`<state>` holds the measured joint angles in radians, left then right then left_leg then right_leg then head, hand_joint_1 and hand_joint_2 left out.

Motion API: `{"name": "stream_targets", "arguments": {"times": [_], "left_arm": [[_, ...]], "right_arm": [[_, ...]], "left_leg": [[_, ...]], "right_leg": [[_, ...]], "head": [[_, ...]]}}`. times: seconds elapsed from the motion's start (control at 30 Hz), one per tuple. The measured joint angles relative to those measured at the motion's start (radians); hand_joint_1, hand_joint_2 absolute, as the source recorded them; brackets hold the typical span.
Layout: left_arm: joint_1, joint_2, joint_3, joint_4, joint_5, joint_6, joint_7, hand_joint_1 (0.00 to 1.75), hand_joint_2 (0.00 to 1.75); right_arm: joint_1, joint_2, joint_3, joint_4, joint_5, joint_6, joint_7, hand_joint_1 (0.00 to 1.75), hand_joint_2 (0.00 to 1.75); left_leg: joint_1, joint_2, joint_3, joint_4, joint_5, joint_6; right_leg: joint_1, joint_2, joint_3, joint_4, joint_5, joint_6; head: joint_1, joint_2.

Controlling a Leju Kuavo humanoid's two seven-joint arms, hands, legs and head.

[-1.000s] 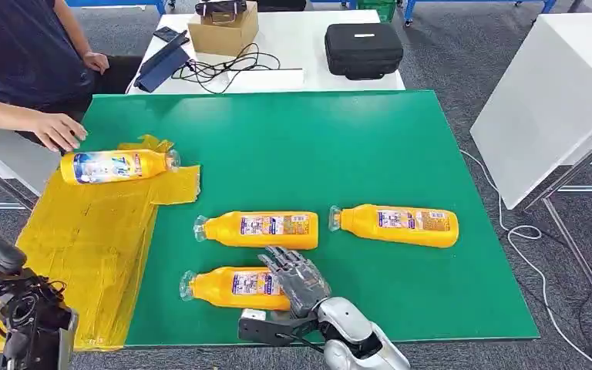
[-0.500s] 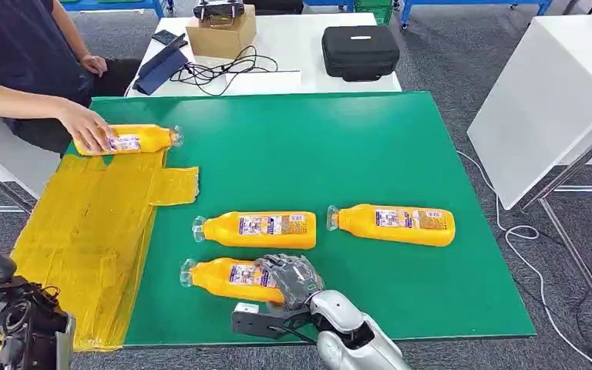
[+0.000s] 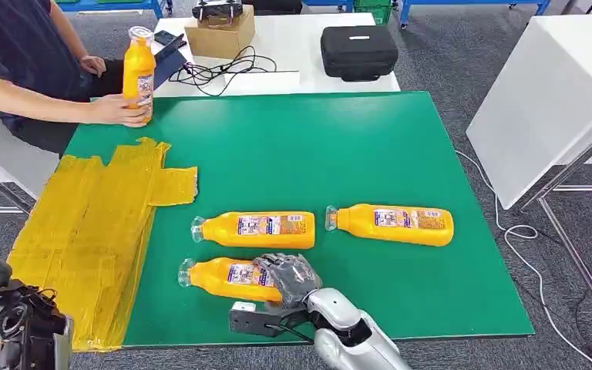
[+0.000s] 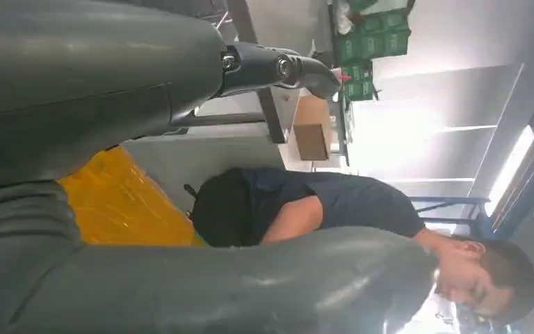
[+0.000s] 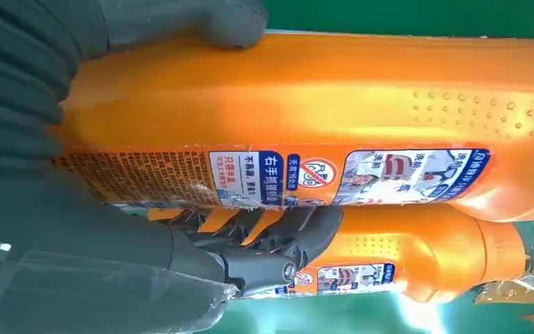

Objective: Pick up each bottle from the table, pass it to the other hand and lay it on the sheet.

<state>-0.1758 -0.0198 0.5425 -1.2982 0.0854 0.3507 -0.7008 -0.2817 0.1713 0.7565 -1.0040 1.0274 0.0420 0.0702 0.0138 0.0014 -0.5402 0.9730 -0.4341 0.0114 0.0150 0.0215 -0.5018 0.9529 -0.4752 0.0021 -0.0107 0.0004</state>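
Three orange bottles lie on the green table (image 3: 354, 139). My right hand (image 3: 289, 277) grips the nearest bottle (image 3: 220, 279), which lies on its side with its cap to the left. In the right wrist view the thumb (image 5: 236, 21) and fingers (image 5: 278, 240) wrap around that bottle (image 5: 320, 104). Just beyond it lies a second bottle (image 3: 254, 230), and a third bottle (image 3: 391, 223) lies further right. The yellow sheet (image 3: 92, 223) covers the table's left side with nothing on it. My left hand (image 3: 23, 327) is raised high beside the sheet, its fingers (image 4: 278, 69) apart and holding nothing.
A person at the far left corner holds a fourth orange bottle (image 3: 139, 69) upright above the table's edge. Behind stands a white table with a black case (image 3: 361, 50), a cardboard box (image 3: 222, 32) and cables. A white panel (image 3: 539, 92) stands to the right.
The person picked the bottle up off the sheet and now holds it upright at the far corner. My right hand's fingers have curled around the nearest bottle.
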Motion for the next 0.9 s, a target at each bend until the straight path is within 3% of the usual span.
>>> {"name": "stream_targets", "arguments": {"times": [0.13,0.17,0.23,0.6,0.77,0.8,0.9], "left_arm": [[0.011,-0.011,0.001,-0.01,0.06,-0.112,0.069,0.0,0.0],[0.018,-0.014,0.0,-0.014,0.098,-0.167,0.11,0.0,1.75],[0.039,-0.019,-0.011,-0.018,0.175,-0.271,0.173,0.0,1.75],[0.044,-0.019,-0.015,-0.019,0.192,-0.294,0.186,0.0,1.75],[0.08,-0.023,-0.05,-0.022,0.259,-0.401,0.263,0.0,1.75],[0.088,-0.024,-0.116,-0.018,0.283,-0.443,0.301,0.0,1.75],[0.071,-0.023,-0.314,-0.008,0.351,-0.46,0.339,0.0,1.75]], "right_arm": [[-0.001,0.004,-0.021,-0.024,-0.101,0.031,-0.041,1.75,1.75],[0.001,0.002,-0.034,-0.045,-0.143,0.052,-0.055,1.75,1.75],[0.016,-0.003,-0.065,-0.097,-0.228,0.074,-0.085,1.75,1.75],[0.02,-0.005,-0.071,-0.11,-0.247,0.076,-0.09,1.75,1.75],[0.058,-0.017,-0.117,-0.202,-0.366,0.078,-0.126,1.75,1.75],[0.059,-0.032,-0.171,-0.267,-0.46,0.059,-0.144,1.75,1.75],[0.044,-0.051,-0.232,-0.294,-0.537,-0.018,-0.187,1.75,1.75]], "left_leg": [[0.0,0.0,0.0,0.0,0.0,0.0],[0.0,0.0,-0.001,0.0,0.0,0.0],[0.0,-0.001,-0.003,0.0,0.0,0.0],[0.0,-0.001,-0.004,0.0,0.0,0.0],[0.0,-0.002,-0.011,0.001,0.001,0.0],[-0.001,-0.005,-0.014,0.001,0.001,0.0],[-0.002,-0.006,-0.016,0.001,0.0,0.0]], "right_leg": [[0.0,0.0,0.0,0.0,0.0,0.0],[0.0,0.0,-0.001,0.0,0.0,0.0],[0.0,0.0,-0.003,0.0,0.0,0.0],[0.0,0.0,-0.003,0.0,0.0,0.0],[-0.001,-0.002,-0.009,0.0,0.0,0.0],[-0.002,-0.004,-0.011,0.0,0.0,0.001],[-0.003,-0.005,-0.013,0.0,0.0,0.001]], "head": [[-0.001,0.0],[0.0,0.0],[0.0,0.0],[0.0,0.0],[0.0,0.0],[0.001,0.0],[0.0,0.0]]}}
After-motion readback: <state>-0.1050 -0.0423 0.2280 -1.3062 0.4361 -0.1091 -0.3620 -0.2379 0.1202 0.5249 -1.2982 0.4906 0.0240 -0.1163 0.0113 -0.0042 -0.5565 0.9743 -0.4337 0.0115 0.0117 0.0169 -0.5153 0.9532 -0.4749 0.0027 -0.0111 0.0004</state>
